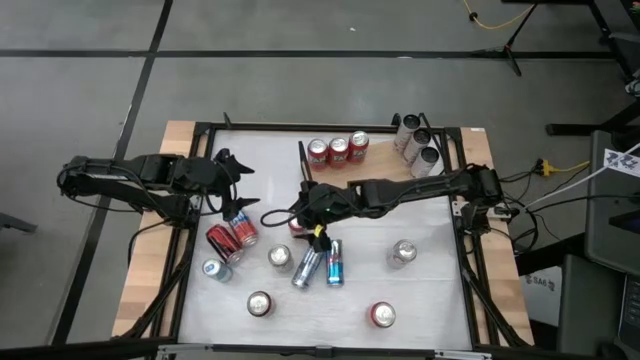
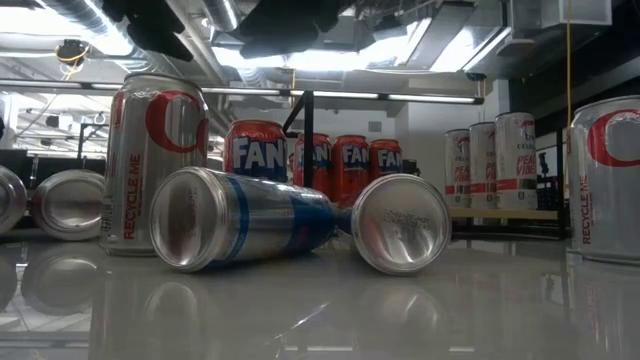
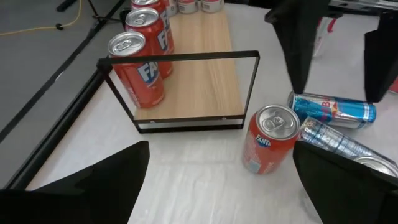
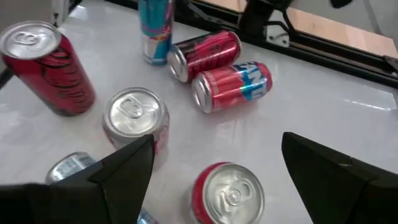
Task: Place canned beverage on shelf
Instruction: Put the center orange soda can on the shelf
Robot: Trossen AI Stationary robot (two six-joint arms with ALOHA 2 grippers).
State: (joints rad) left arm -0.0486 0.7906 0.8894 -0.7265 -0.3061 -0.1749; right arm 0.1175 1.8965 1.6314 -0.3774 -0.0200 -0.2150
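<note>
The shelf [image 1: 385,162] [image 3: 199,74] is a light wood board at the table's far side, with a thin dark rail [image 3: 180,57] along its left end. Three red Fanta cans [image 1: 338,150] and three pale cans [image 1: 418,145] stand on it. Another red Fanta can [image 3: 270,140] [image 4: 230,193] stands upright on the white table just off the rail. My right gripper [image 1: 300,212] [image 4: 217,177] hovers open over this can, one finger on either side, not touching. My left gripper [image 1: 238,182] [image 3: 221,190] stays open at the table's left, with nothing between its fingers.
Loose cans crowd the table's middle and near part. Two blue-and-silver cans [image 1: 320,262] lie side by side, and two red cans [image 1: 230,238] lie at the left. Silver and red cans [image 1: 402,253] [image 1: 382,315] [image 1: 260,303] stand upright. Black frame bars [image 1: 465,200] edge the table.
</note>
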